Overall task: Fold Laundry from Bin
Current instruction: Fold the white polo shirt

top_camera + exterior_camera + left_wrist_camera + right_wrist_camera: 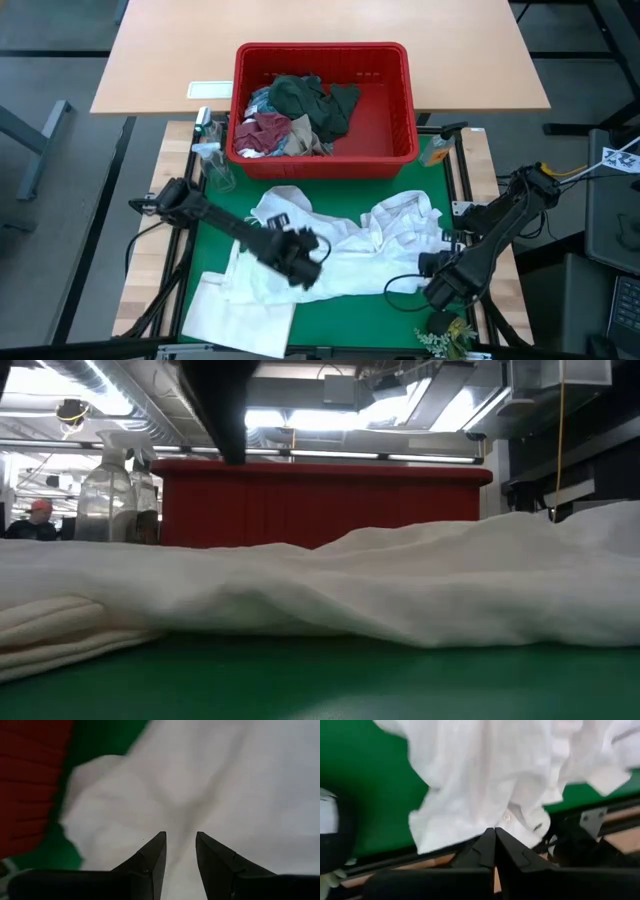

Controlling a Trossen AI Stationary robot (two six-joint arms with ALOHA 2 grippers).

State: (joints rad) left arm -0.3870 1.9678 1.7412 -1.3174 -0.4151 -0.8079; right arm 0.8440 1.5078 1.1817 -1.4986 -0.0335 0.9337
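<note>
Left tool [180, 851] hovering over the white shirt [340, 245], tips spread apart, pinching nothing. Right tool [494, 840] pressed together at the shirt's edge near the table [160, 215] side. Red bin [385, 125] sitting behind, holding dark green, maroon and other clothes [295, 115].

The high view looks down at a slant on the bench [330, 310]. The low view sits at bench height, close against the white shirt [400, 585], facing the bin [320, 505]. Both wrist views look closely down on that shirt, the left's also catching the bin at frame left.
</note>
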